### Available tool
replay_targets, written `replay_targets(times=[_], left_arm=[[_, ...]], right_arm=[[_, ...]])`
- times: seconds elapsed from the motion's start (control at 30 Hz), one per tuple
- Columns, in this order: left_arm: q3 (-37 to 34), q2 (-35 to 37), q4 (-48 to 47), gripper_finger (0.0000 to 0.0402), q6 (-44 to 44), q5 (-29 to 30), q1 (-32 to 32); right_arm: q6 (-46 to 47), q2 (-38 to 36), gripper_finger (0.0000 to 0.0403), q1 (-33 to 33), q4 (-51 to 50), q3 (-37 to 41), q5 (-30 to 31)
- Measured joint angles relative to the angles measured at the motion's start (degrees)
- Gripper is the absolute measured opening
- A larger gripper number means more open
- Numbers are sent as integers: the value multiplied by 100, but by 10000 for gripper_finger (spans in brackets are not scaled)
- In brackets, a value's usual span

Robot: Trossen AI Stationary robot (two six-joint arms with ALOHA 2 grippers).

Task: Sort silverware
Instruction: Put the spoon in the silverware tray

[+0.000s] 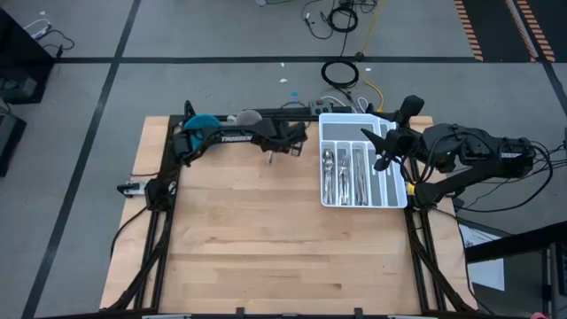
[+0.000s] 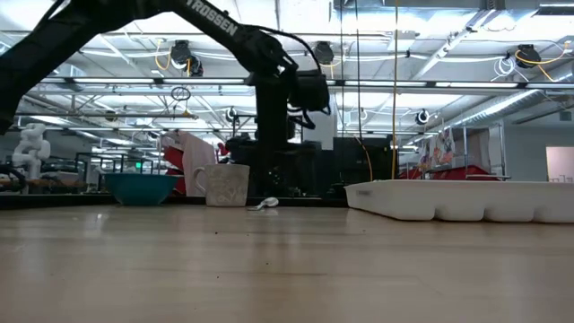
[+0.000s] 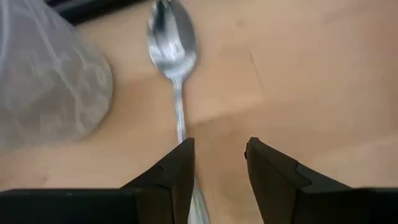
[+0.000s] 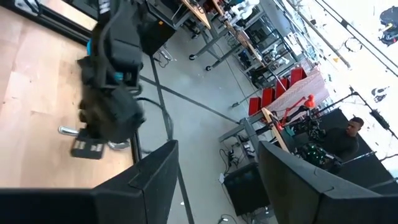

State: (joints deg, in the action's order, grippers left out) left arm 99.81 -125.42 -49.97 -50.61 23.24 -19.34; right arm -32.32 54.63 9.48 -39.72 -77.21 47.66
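One silver spoon (image 3: 175,43) lies flat on the wooden table near its far edge, also seen in the low view as the spoon (image 2: 265,205). My left gripper (image 3: 221,155) hangs open over the spoon's handle (image 3: 181,121), which runs under the inner edge of one finger. In the high view the left gripper (image 1: 270,152) is left of the white tray (image 1: 399,197). Several pieces of silverware (image 1: 344,173) lie in the tray's compartments. My right gripper (image 1: 388,143) is open above the tray's right side, holding nothing, and its wrist view looks out into the room past the right gripper (image 4: 217,168). My left gripper comes at the spoon from above, fingers pointing down and one of them over its handle, which lies on the table. One finger (image 3: 177,168) covers part of the handle; I cannot tell whether it touches it.
A grey patterned cup (image 2: 226,185) and a blue bowl (image 2: 142,187) stand at the far edge, left of the spoon; the cup (image 3: 50,81) is close beside my left gripper. The tray (image 2: 466,199) sits far right. Bare wood (image 1: 266,239) fills the near half.
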Motion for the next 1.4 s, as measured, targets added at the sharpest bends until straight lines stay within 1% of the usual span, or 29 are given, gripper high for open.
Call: replay_targets(times=[0.1,0.2,0.33,0.43,0.63,0.8,0.87,0.97,1.03,1.1,1.3,1.33,1.4], left_arm=[[2,-71,-474,148,-274,262,236],[7,-276,-547,148,-484,332,268],[4,-523,-272,148,-442,425,181],[7,-571,-369,148,-453,447,160],[7,-575,-346,148,-311,805,75],[4,-575,-202,148,-284,906,-28],[2,-579,-65,148,-114,889,-67],[-22,-701,139,146,-13,866,-73],[-24,-713,122,136,-127,895,-56],[-24,-717,59,116,-159,892,-51],[-27,-715,-170,24,-64,669,-56],[-57,-709,-124,16,-20,613,-56],[-70,-700,-109,13,-17,536,-63]], right_arm=[[56,0,210,1,-1,0,-1],[172,2,210,1,-1,0,-1],[318,1,210,1,-53,-2,-4],[322,1,210,0,-49,-2,-15],[517,0,210,-1,-91,-2,-157],[641,0,210,-1,-273,-2,-174],[641,0,210,-1,-269,-2,-180],[643,0,210,-1,-264,-2,-312],[650,2,210,-1,-264,-2,-324],[683,0,210,1,-264,-2,-330],[768,2,210,1,-264,-2,-455],[767,0,210,1,-263,-2,-455],[766,0,210,0,-262,-2,-452]])
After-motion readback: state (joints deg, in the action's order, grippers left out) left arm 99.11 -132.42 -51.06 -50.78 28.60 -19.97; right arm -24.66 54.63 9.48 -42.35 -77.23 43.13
